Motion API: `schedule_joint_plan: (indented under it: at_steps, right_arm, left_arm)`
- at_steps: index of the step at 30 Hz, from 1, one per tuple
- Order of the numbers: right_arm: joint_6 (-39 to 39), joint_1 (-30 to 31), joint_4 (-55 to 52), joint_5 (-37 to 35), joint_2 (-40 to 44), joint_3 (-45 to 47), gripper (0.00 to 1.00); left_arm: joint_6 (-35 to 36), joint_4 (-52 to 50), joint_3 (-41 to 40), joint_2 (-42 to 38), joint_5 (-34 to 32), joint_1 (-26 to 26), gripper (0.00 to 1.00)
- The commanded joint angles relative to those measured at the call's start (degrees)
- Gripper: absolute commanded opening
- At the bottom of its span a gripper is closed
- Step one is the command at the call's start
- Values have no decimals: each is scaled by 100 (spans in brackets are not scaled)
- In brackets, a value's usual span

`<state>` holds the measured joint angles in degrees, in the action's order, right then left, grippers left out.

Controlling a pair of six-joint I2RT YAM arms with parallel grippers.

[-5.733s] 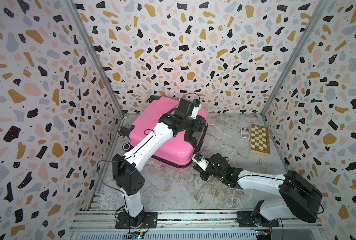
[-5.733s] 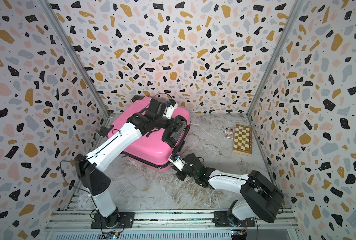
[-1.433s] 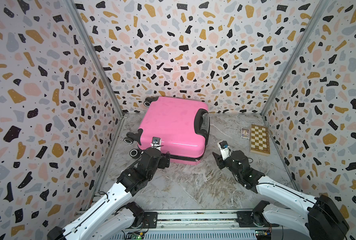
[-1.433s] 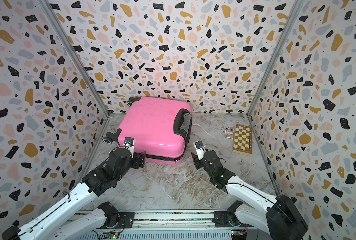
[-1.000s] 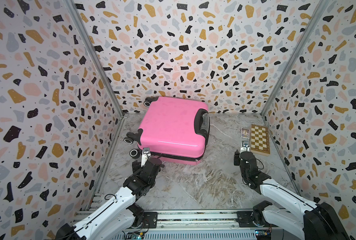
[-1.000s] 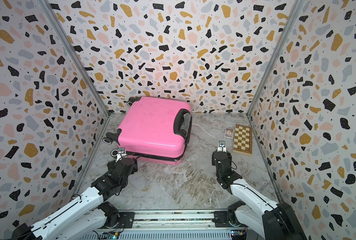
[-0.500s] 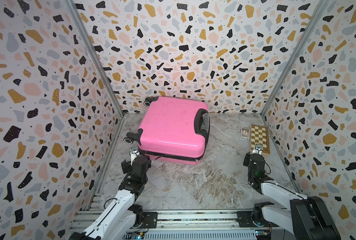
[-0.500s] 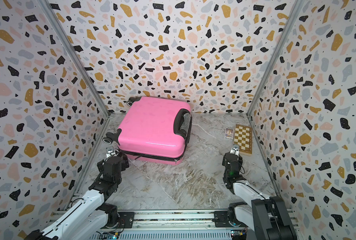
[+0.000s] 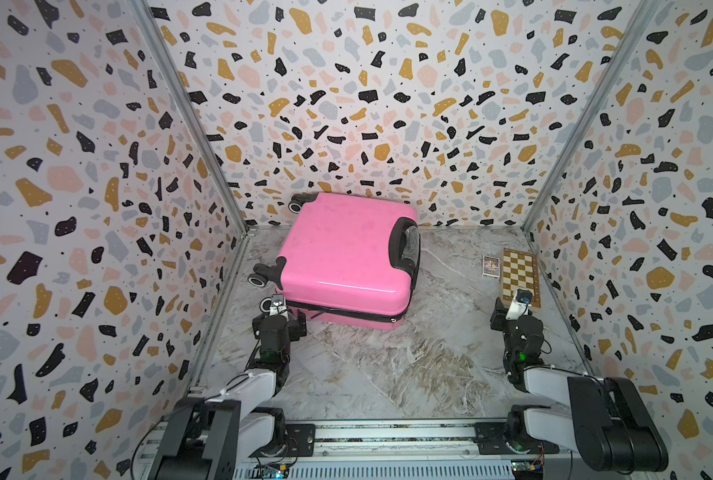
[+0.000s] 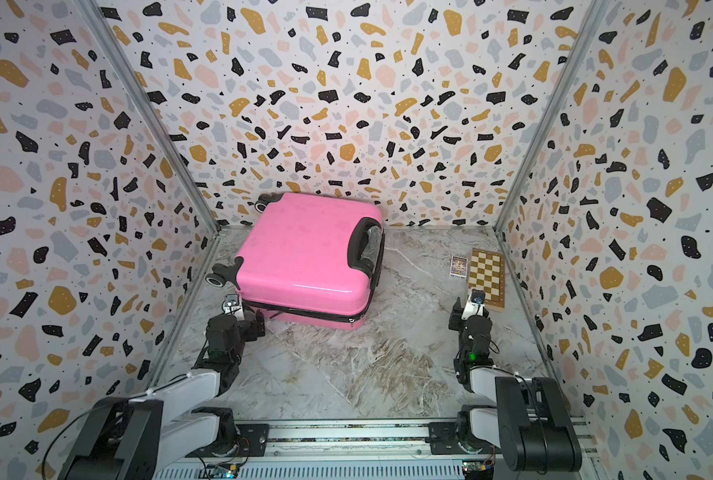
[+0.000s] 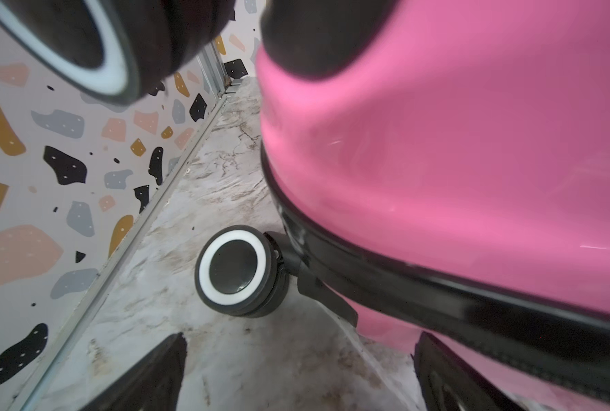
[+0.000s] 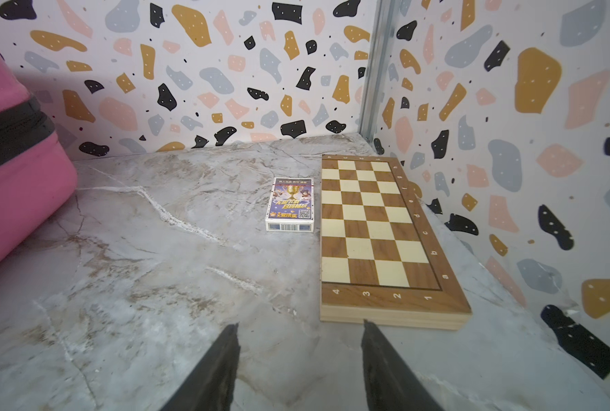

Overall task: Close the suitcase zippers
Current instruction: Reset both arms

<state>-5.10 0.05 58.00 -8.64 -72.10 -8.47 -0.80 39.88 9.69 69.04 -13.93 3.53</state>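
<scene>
Terrazzo-patterned walls [image 9: 346,104] enclose a grey marble-look floor [image 9: 388,365] on three sides.

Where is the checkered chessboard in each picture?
In a top view: the chessboard lies flat along the right wall.
In a top view: chessboard, same place.
Left wrist: not in it.
Right wrist: chessboard flat on the floor by the right wall.
Shared landmark: the card box beside it.

Chessboard [image 12: 378,227] just beside probable card pack [image 12: 290,204].
</scene>
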Motion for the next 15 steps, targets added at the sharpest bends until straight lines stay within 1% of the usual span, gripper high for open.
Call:
schedule_joint_plan:
  at_steps: [1, 3, 5, 6, 8, 9, 10, 11, 12, 15]
  right_arm:
    - [7, -67, 812, 754, -353, -79, 58]
    - [174, 1, 1614, 945, -763, 123, 58]
    - [222, 91, 1760, 810, -985, 115, 59]
    - [208, 103, 1755, 779, -1115, 37, 60]
    - [274, 218, 1302, 641, -1162, -210, 66]
    - [360, 325, 1310, 492, -1240, -267, 75]
    - [435, 418, 1224, 365, -1238, -305, 97]
    - [454, 452, 1178, 303, -1251, -345, 100]
    - [453, 452, 1216, 303, -1250, -325, 100]
    - [458, 451, 1188, 315, -1236, -322, 100]
  left_arm:
    - [-5, 2274, -83, 797, 571, -105, 100]
    - [98, 3410, -326, 1394, 692, -99, 100]
    - [83, 4081, -433, 1844, 600, -107, 100]
    - [69, 4006, -433, 1777, 596, -107, 100]
    - [52, 3315, -283, 1462, 619, -107, 100]
    - [37, 2949, -156, 1359, 643, -107, 100]
    - [32, 2651, -38, 1302, 683, -103, 100]
    - [45, 2381, 103, 1296, 703, -107, 100]
    - [68, 2216, 199, 1305, 734, -107, 100]
    - [37, 2077, 314, 1357, 570, -107, 100]
